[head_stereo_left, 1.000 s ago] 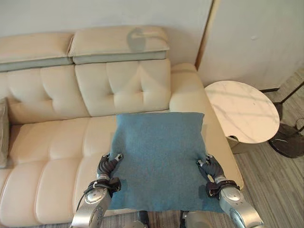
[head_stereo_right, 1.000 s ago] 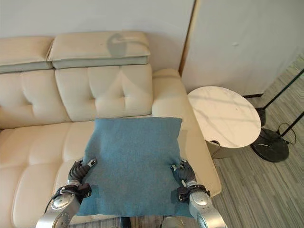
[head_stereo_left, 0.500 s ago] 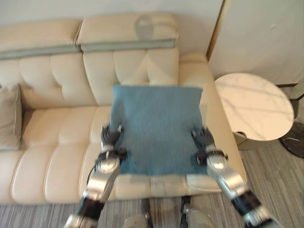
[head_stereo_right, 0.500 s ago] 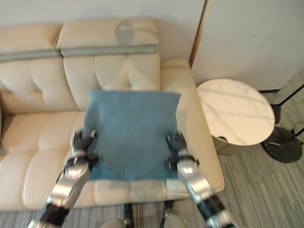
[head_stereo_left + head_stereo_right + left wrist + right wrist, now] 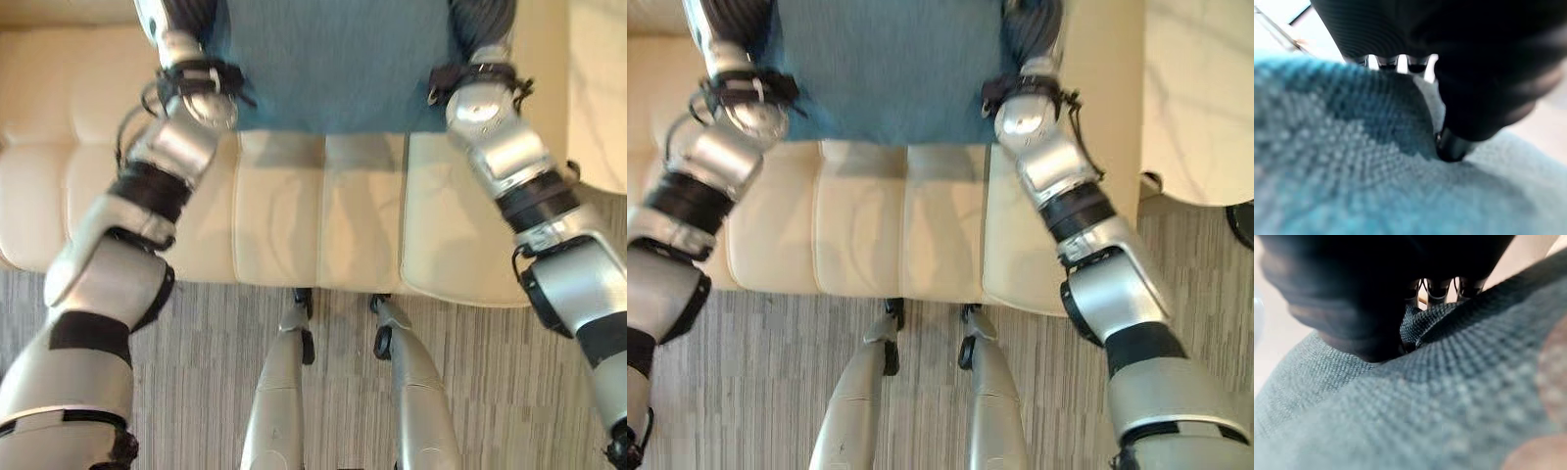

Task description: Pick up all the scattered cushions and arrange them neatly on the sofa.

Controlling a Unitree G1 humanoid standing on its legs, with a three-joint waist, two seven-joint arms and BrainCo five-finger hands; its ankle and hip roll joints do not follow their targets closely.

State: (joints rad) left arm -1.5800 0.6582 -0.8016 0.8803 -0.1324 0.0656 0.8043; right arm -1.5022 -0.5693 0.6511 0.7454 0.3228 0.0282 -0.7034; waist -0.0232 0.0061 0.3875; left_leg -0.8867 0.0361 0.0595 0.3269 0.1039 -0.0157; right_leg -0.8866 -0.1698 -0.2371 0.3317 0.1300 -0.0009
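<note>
A blue woven cushion [image 5: 333, 59] lies over the cream sofa seat [image 5: 323, 215], reaching toward the backrest. My left hand [image 5: 186, 18] grips its left edge and my right hand [image 5: 480, 20] grips its right edge, both arms stretched out over the seat. In the left wrist view the thumb [image 5: 1449, 144] presses into the blue cloth [image 5: 1352, 171] with the fingers curled behind the edge. The right wrist view shows the same pinch, with the thumb [image 5: 1376, 340] on the cushion [image 5: 1449, 396]. The cushion's far part is cut off from sight.
A round white marble side table [image 5: 1205, 98] stands just past the sofa's right arm. Grey striped floor [image 5: 216, 372] runs along the sofa's front edge.
The head camera has tipped down toward the sofa's front edge. Both arms have stretched forward, carrying the cushion farther over the seat toward the backrest. Both grips are unchanged.
</note>
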